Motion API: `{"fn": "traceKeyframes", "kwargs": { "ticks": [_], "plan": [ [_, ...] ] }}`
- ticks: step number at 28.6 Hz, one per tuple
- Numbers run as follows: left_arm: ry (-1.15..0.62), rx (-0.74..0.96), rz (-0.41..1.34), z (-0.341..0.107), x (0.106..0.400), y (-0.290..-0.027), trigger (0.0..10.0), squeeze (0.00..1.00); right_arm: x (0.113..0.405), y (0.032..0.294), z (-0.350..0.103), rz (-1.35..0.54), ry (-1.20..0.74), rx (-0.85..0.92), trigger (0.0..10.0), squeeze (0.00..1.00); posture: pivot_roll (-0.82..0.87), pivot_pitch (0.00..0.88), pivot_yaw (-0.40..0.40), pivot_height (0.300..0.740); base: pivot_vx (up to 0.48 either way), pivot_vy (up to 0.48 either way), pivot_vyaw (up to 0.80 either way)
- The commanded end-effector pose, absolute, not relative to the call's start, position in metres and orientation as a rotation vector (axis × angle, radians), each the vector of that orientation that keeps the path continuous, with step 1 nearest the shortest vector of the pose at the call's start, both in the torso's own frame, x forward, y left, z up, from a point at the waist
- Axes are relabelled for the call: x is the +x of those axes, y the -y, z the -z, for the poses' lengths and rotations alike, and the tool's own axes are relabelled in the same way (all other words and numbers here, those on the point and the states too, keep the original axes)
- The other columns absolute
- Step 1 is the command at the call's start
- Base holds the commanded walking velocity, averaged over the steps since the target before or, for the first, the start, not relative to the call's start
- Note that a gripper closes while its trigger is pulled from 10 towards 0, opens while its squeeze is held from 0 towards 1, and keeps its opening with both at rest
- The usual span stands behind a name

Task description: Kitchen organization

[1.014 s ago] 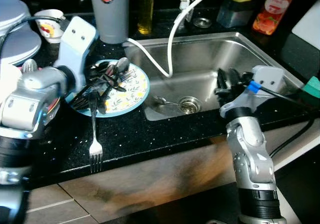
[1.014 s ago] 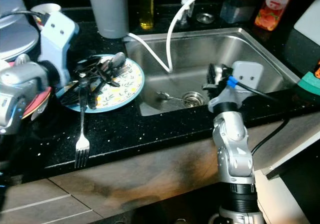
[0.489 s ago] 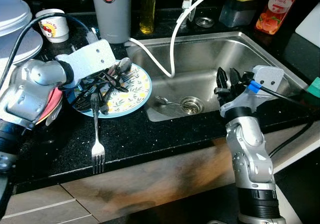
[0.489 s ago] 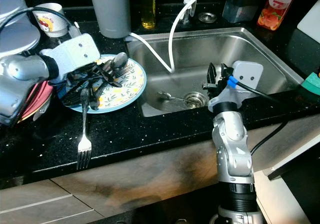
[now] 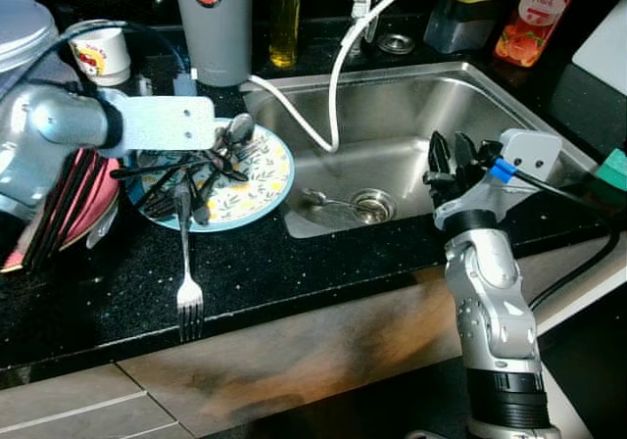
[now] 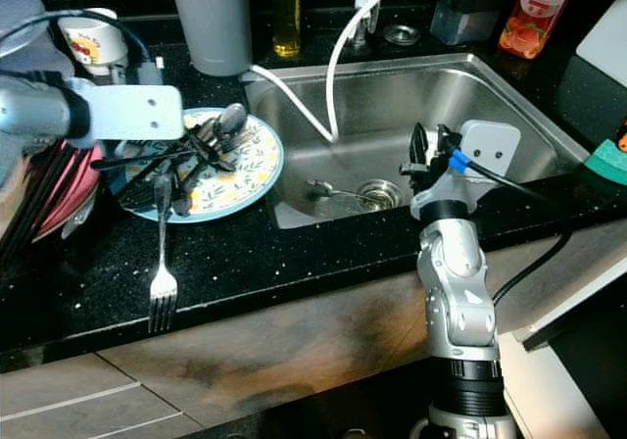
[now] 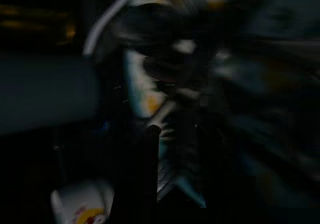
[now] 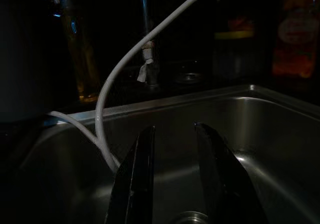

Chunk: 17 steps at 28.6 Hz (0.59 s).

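The right pincer (image 5: 447, 155) is held at the front rim of the sink (image 5: 460, 96), fingers (image 8: 135, 184) a little apart and nothing gripped; in its wrist view a clear gap is seen between them, with the basin beyond. The left pincer (image 5: 211, 150) is reached over the plate (image 5: 260, 189), which lies on the desk (image 5: 294, 263) just left of the sink; its fingers are lost among the dark cutlery (image 5: 186, 179) heaped there, and whether they are parted or closed cannot be told. The left wrist view is blurred. A fork (image 5: 186, 282) is laid with its handle on the plate's front edge and its tines out on the desk. A spoon (image 5: 328, 202) is seen in the sink beside the drain (image 5: 372, 204). A white hose (image 5: 338, 76) is hung into the basin. A grey tumbler (image 5: 211, 23) is stood behind the plate, and a mug (image 5: 98, 52) left of the tumbler.
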<state>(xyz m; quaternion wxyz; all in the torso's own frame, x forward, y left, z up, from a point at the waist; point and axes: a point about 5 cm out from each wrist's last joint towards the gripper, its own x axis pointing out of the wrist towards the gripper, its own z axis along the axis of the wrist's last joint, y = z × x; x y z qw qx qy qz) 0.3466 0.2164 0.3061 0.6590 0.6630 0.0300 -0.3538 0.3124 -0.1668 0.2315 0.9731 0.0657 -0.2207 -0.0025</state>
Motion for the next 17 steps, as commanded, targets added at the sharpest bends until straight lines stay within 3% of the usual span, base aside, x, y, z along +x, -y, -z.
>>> {"fn": "traceKeyframes", "kwargs": {
  "ticks": [1,12,14,15,16,17],
  "plan": [
    [-0.128,1.539,0.859,-0.289,0.346,-0.217,10.0,0.00,0.314,0.167,-0.228,0.012,0.437,0.140,10.0,0.00,0.06,0.082,0.004,0.740,0.000,0.000,0.00],
    [-0.094,1.517,0.954,-0.261,0.356,-0.190,10.0,0.00,0.313,0.172,-0.229,0.024,0.437,0.132,10.0,0.00,0.05,0.084,0.000,0.740,0.000,0.000,0.00],
    [-0.092,1.506,0.903,-0.240,0.371,-0.176,5.8,0.00,0.312,0.170,-0.229,0.022,0.437,0.134,10.0,0.00,0.04,0.083,0.001,0.740,0.000,0.000,0.00],
    [-0.095,1.498,0.877,-0.231,0.376,-0.170,4.7,0.00,0.312,0.169,-0.229,0.020,0.438,0.135,10.0,0.00,0.04,0.083,0.001,0.740,0.000,0.000,0.00],
    [-0.102,1.493,0.865,-0.225,0.379,-0.167,2.8,0.00,0.312,0.169,-0.230,0.020,0.439,0.136,10.0,0.00,0.04,0.083,0.001,0.740,0.000,0.000,0.00],
    [-0.102,1.493,0.865,-0.225,0.379,-0.167,2.8,0.00,0.312,0.169,-0.230,0.020,0.439,0.136,10.0,0.00,0.04,0.083,0.001,0.740,0.000,0.000,0.00]
  ]
}}
